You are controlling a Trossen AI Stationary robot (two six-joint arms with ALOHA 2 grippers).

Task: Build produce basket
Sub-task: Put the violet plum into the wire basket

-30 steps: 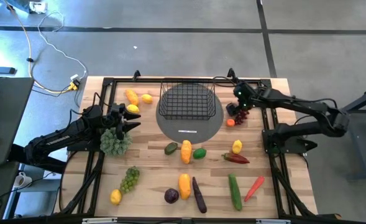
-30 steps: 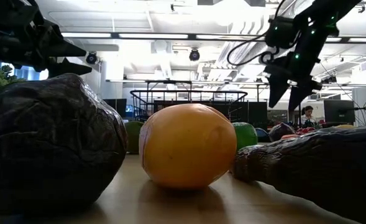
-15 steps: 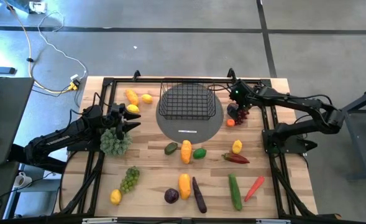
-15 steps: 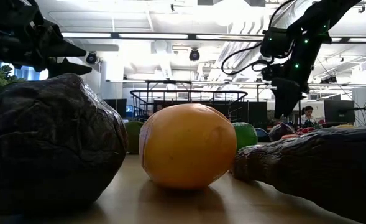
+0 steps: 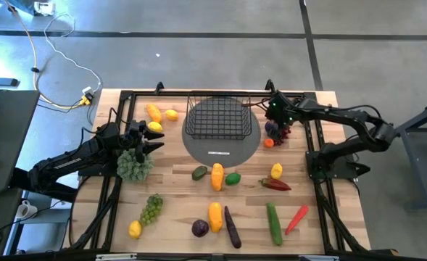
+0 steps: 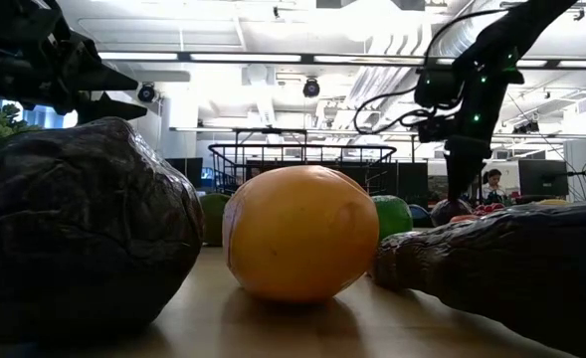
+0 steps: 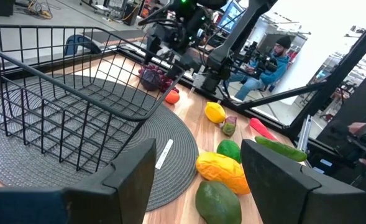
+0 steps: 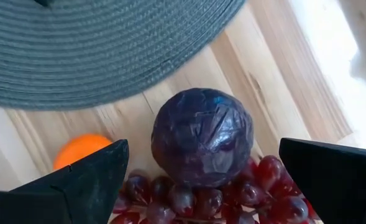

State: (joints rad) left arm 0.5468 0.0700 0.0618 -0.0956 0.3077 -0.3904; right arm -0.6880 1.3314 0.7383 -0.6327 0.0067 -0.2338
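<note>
The right gripper (image 8: 198, 180) has its fingers (image 8: 77, 186) spread wide, one on each side of a dark purple ball-shaped vegetable (image 8: 202, 135) that lies on the desk (image 5: 177, 196). It holds nothing yet. A bunch of red-purple grapes (image 8: 189, 199) touches that purple piece, and a small orange piece (image 8: 83, 149) lies just beside them. In the high view this gripper hangs over the cluster just beside the grey round mat (image 5: 224, 148), near the right side of the basket (image 5: 218, 117).

The left gripper (image 5: 146, 139) waits at the left side of the desk, over a frilly green vegetable (image 5: 133, 165). Its fingers (image 7: 130, 180) stand partly apart with nothing between them.

The basket sits on the far part of the mat, and through its wire grid no produce shows inside, so the filling appears not to have begun. Everything is still out on the desk: two lemons (image 5: 171, 114) and an orange piece near the far left corner, green grapes (image 5: 152, 209) and a lemon at the near left, an avocado (image 5: 199, 172), a yellow-orange fruit (image 5: 217, 176) and a green fruit in the middle, an aubergine (image 5: 232, 227), a cucumber (image 5: 273, 223), a red pepper (image 5: 275, 185) and a carrot-like piece toward the near right. The step in hand looks like closing on the purple piece for a short carry into the basket; almost the whole task is left.
</note>
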